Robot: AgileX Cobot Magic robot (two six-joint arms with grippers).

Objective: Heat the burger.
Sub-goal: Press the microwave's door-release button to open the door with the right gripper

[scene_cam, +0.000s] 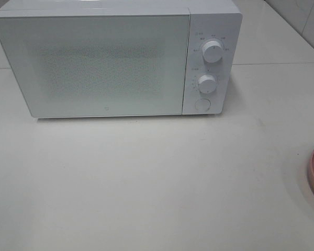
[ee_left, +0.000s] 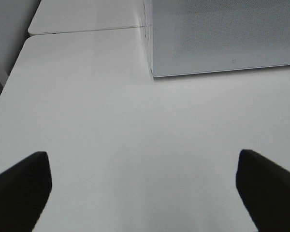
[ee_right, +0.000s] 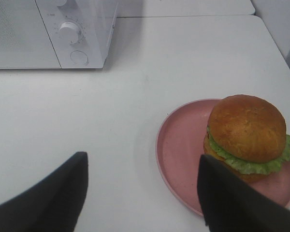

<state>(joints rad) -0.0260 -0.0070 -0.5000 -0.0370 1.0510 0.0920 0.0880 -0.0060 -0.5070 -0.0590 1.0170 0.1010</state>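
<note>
looking down, we see the burger [ee_right: 246,133] sitting on the pink plate [ee_right: 176,145], toward the right edge of the bench [scene_cam: 146,183] and well apart from the microwave [scene_cam: 94,63], which stands shut toward the back edge. our right pincer [ee_right: 142,159] hangs wide and empty just beside the plate. our left pincer [ee_left: 142,154] is spread wide over the bench, holding nothing.
</note>
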